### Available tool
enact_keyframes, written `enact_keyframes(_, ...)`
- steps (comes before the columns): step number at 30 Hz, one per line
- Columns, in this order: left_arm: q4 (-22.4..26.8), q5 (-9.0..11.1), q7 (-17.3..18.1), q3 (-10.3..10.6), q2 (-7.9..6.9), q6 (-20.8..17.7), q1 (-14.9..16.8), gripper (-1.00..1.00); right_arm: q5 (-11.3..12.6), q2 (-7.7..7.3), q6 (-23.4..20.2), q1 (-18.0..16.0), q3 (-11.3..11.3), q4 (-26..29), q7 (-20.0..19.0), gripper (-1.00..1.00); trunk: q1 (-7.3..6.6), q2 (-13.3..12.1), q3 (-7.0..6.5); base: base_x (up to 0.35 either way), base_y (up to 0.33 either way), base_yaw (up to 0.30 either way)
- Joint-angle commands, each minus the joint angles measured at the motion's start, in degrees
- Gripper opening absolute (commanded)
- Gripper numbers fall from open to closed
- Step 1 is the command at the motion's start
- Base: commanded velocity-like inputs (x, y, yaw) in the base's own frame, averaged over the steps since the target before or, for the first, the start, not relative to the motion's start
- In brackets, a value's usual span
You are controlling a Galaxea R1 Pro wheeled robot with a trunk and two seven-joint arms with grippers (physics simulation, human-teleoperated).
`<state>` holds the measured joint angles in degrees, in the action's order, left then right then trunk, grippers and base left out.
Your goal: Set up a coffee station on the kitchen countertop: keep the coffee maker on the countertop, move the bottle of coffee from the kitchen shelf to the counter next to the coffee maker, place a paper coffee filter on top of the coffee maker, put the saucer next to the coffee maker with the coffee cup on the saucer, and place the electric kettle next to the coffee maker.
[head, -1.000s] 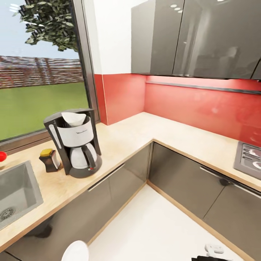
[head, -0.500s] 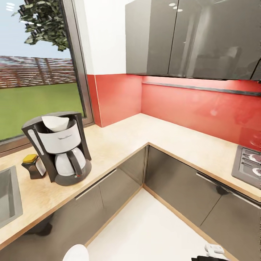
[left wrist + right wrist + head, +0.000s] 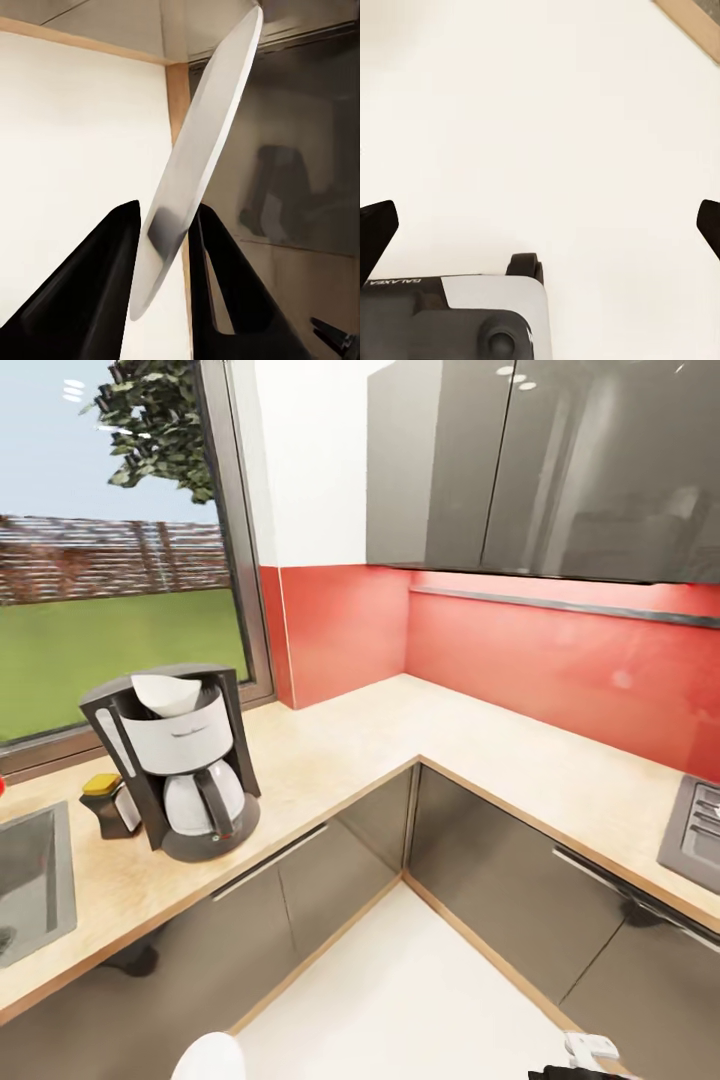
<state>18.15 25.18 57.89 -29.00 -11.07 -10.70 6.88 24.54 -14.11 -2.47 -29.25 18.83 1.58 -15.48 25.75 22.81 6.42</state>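
Observation:
The coffee maker (image 3: 180, 765) stands on the kitchen countertop (image 3: 350, 750) by the window. A paper coffee filter (image 3: 165, 692) sits in its top. The bottle of coffee (image 3: 105, 802), with its yellow cap, stands close against the machine on the sink side. My left gripper (image 3: 165, 232) is shut on the saucer (image 3: 202, 150), which is held edge-on between the black fingers (image 3: 97, 292). The saucer's white rim (image 3: 208, 1057) also shows at the bottom edge of the head view, over the floor. My right gripper (image 3: 540, 225) is open and holds nothing, hanging above the white floor.
A grey sink (image 3: 30, 880) is set in the counter beyond the bottle. A hob (image 3: 695, 830) lies on the right-hand run. The counter turns an inner corner under dark wall cabinets (image 3: 540, 460). My own base (image 3: 450, 315) shows below the right gripper.
The whole head view has swung left and then back right, so the camera moved. The coffee maker, filter and bottle keep their places on the counter. The saucer stays in my left gripper.

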Motion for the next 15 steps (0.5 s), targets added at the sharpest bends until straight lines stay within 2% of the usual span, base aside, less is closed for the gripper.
enact_keyframes(1, -0.04, 0.69, 0.20, -0.01, 0.00, -0.55, 0.06, -1.00, 0.60, -0.04, -0.26, -0.02, 0.40, 0.09, -0.17, 1.00, 0.03, 0.11, 0.10, 0.000, -0.006, 0.252)
enact_keyframes(5, -0.04, 1.64, 0.21, 0.07, 0.00, -0.48, 0.06, -1.00, 0.60, -0.03, -0.26, -0.02, 0.40, 0.09, -0.17, 1.00, 0.03, 0.11, 0.02, 0.000, -0.002, 0.253)
enact_keyframes(15, -0.06, 1.80, 0.21, 0.08, -0.02, -0.47, 0.06, -1.00, 0.60, -0.03, -0.26, -0.02, 0.40, 0.09, -0.17, 1.00, 0.03, 0.11, -0.17, 0.000, 0.000, 0.253)
